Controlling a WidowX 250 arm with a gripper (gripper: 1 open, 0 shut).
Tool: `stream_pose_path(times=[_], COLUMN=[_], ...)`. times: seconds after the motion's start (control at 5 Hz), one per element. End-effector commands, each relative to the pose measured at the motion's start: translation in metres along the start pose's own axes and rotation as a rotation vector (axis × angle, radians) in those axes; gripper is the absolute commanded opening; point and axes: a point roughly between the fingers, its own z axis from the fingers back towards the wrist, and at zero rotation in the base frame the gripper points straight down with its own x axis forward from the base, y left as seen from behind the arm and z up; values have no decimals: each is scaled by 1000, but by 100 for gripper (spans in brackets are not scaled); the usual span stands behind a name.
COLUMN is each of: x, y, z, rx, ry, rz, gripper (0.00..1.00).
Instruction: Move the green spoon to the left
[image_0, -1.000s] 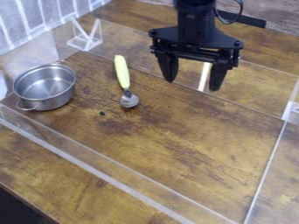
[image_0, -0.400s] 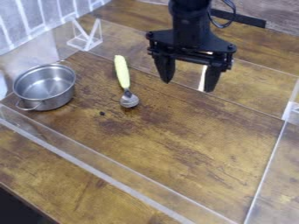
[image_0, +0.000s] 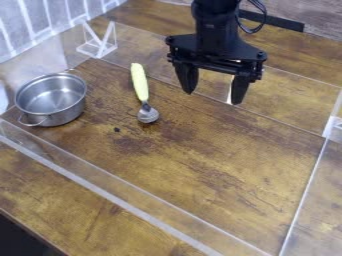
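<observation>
Green spoon (image_0: 140, 92) flat on wooden table (image_0: 201, 160), handle toward far side, bowl end near. Steel bowl (image_0: 51, 97) well left. Gripper (image_0: 213, 87) right of spoon, jaws wide apart, holding nothing.

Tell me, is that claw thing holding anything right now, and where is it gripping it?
Nothing is held. The gripper hangs open and empty, apart from the green spoon lying on the table.
</observation>
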Motion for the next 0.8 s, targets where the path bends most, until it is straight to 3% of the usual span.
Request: stream_pose_path(times=[0.0, 0.6], x=[13, 25], y=[6, 8], z=[12, 14], rx=[-1, 19], ry=[-55, -94], rz=[16, 4], gripper=[100, 100])
